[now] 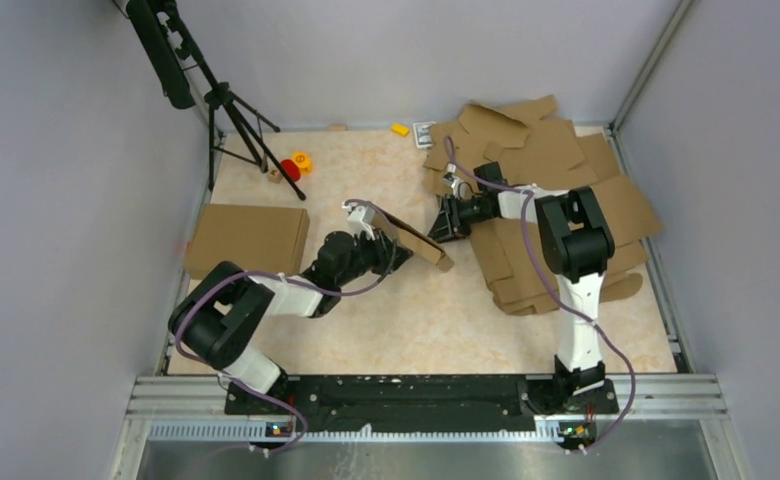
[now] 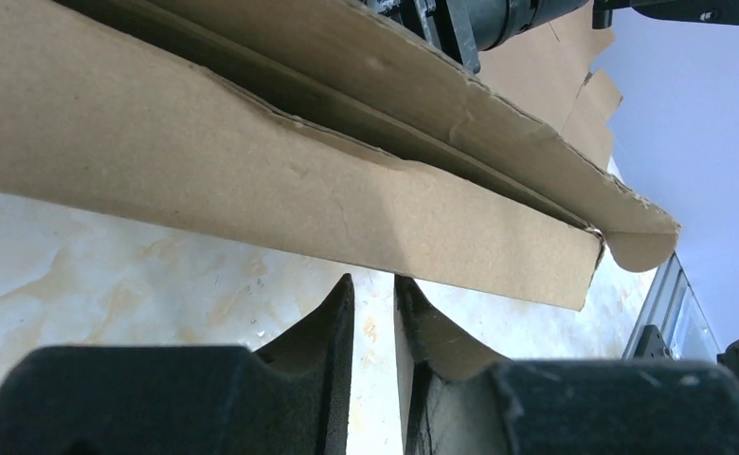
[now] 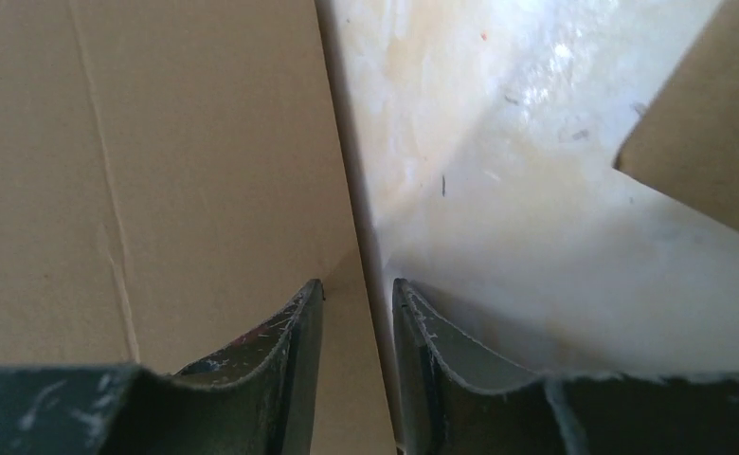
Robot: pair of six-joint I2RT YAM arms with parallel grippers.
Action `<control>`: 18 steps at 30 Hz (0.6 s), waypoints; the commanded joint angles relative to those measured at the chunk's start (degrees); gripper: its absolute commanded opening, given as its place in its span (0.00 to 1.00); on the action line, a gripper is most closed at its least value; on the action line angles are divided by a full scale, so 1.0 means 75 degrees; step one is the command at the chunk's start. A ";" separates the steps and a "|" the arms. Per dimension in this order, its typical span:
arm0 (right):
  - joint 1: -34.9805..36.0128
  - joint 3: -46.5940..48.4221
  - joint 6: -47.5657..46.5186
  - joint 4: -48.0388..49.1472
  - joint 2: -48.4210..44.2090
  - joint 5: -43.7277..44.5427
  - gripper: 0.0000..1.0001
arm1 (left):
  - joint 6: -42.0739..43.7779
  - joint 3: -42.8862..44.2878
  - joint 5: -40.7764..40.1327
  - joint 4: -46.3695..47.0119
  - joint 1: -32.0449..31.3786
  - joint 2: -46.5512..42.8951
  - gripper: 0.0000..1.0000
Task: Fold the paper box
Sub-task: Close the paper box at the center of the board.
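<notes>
Creased brown corrugated paper box (image 1: pixel 413 238) tilts at mid-table, ragged edge just beyond the left gripper (image 2: pixel 373 289), grip impossible to tell; right gripper (image 3: pixel 356 289) jaws stand parted alongside, open marbled tabletop (image 1: pixel 416 325) toward the bases.

both arms were built alike: the left arm (image 1: pixel 288 293) and the right arm (image 1: pixel 569 305) had white tubular links set between bulky black joint housings. a thin purple cable (image 1: pixel 246 274) trailed in loose loops along each, from base to wrist. the left gripper (image 2: pixel 373 282) ended in two matte black fingers tapering to curved tips. the right gripper (image 3: pixel 356 286) had the same black fingers (image 3: pixel 290 351), scuffed with pale scratches along their edges.
</notes>
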 commanded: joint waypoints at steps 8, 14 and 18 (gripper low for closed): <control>0.0365 -0.0949 0.0183 0.0078 -0.1480 0.1784 0.31 | 0.0288 0.0574 0.0645 -0.0356 0.0030 0.0002 0.24; 0.0735 -0.1301 0.0331 0.0116 -0.1871 0.1892 0.30 | 0.0429 0.0618 0.0804 -0.1099 0.0026 -0.0532 0.24; 0.1033 -0.1685 0.0520 0.0166 -0.2196 0.2156 0.29 | 0.0486 0.0527 0.0973 -0.1566 0.0028 -0.0892 0.24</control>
